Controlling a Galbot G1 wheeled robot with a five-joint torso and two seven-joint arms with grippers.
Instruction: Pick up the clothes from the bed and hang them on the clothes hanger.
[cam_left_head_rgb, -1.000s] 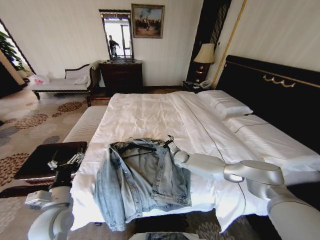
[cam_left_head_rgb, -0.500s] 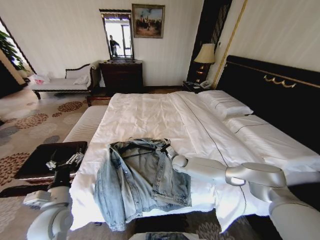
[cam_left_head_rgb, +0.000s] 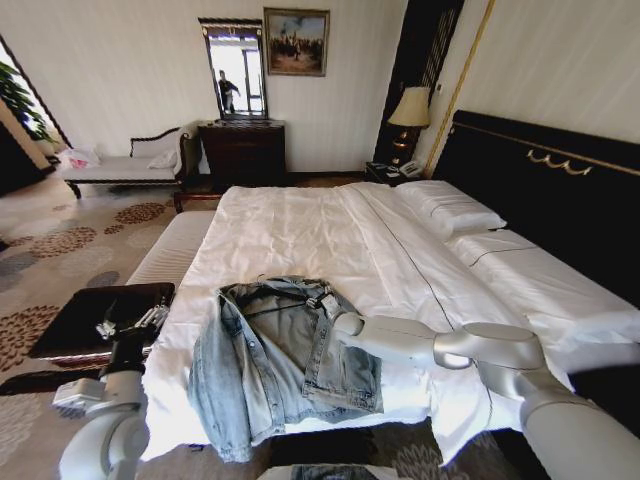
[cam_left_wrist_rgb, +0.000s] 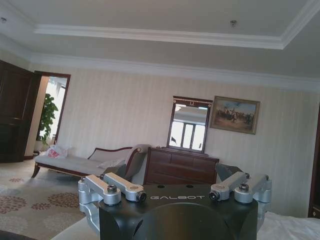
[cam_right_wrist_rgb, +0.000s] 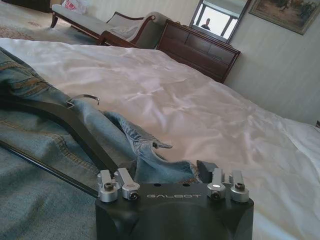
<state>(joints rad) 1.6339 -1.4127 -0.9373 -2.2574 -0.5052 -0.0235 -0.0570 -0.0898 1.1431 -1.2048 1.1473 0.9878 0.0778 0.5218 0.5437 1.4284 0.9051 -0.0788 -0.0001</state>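
Observation:
The light-blue denim clothes (cam_left_head_rgb: 285, 360) lie crumpled at the near edge of the bed (cam_left_head_rgb: 300, 230), partly hanging over it. The black clothes hanger (cam_left_head_rgb: 272, 303) rests inside the collar. In the right wrist view its dark bar (cam_right_wrist_rgb: 75, 125) and silver hook (cam_right_wrist_rgb: 82, 98) lie on the denim (cam_right_wrist_rgb: 35, 200). My right gripper (cam_left_head_rgb: 322, 300) reaches in from the right, low at the collar. It is open, and a fold of denim lies between the fingers of the right gripper (cam_right_wrist_rgb: 172, 172). My left gripper (cam_left_head_rgb: 130, 322) is parked, open, off the bed's left side.
A dark bench (cam_left_head_rgb: 95, 318) stands left of the bed under my left arm. Pillows (cam_left_head_rgb: 450, 212) and a black headboard (cam_left_head_rgb: 540, 180) are at right. A chaise (cam_left_head_rgb: 130, 165), a dresser with mirror (cam_left_head_rgb: 240, 150) and a lamp (cam_left_head_rgb: 408, 108) line the far wall. Patterned carpet (cam_left_head_rgb: 60, 240) is at left.
My right gripper has slid left and slightly nearer along the jacket's collar, closer to the hanger. The jacket, hanger and left arm have stayed put.

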